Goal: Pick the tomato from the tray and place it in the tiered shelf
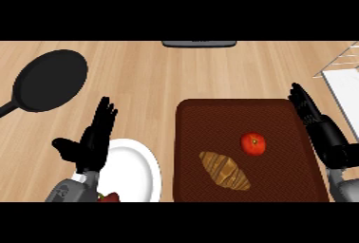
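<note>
A red tomato (253, 144) lies on the dark brown tray (210, 118), right of its middle. Just right of the tray's edge my right hand (321, 129) stands open with straight fingers pointing away from me, a short way from the tomato and not touching it. My left hand (89, 142) rests open at the lower left, over the rim of a white plate. At the far right edge the wire tiered shelf (344, 71) shows only in part.
A croissant (225, 170) lies on the tray, below and left of the tomato. The white plate (136, 166) sits left of the tray with something red (108, 198) at its lower rim. A black pan (48, 80) lies at far left. A dark object (199, 43) sits at the counter's back edge.
</note>
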Tool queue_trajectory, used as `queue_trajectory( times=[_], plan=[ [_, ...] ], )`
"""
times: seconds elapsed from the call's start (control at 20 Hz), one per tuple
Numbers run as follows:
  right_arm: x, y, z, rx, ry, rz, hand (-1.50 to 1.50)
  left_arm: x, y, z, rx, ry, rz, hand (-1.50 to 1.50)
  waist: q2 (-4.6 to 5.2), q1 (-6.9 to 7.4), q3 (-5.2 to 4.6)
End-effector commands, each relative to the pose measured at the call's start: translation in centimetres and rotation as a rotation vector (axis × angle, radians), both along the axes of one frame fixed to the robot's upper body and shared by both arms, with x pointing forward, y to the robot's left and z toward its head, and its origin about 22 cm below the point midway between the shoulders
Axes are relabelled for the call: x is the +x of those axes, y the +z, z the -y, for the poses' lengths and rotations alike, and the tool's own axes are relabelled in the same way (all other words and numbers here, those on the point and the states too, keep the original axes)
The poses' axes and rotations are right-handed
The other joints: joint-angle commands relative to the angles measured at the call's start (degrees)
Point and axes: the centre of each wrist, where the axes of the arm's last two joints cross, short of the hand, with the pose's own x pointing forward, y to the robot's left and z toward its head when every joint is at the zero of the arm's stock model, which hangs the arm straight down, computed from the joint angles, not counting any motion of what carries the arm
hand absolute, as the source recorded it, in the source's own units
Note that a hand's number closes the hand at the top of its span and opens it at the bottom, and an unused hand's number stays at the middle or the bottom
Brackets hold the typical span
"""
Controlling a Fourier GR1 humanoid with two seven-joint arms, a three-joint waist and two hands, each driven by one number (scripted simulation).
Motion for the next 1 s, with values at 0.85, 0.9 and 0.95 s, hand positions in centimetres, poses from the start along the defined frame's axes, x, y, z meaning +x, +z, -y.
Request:
queue_trajectory(
  times=[0.85,0.9,0.95],
  plan=[
    [5.4,1.8,6.6,-0.001,0.48,-0.061,-1.5,-0.6,7.5,-6.3,0.279,-0.14,0.031,0.0,-3.06,0.02,-1.1],
    [6.1,1.0,7.4,0.001,0.472,-0.03,-1.5,0.4,7.9,-7.2,0.286,-0.116,0.035,0.0,-2.92,0.01,-1.08],
    [4.6,0.9,7.5,-0.032,0.489,-0.043,-1.5,-0.8,7.5,-6.0,0.298,-0.108,0.03,0.0,-3.09,-0.38,-1.1]
  ],
)
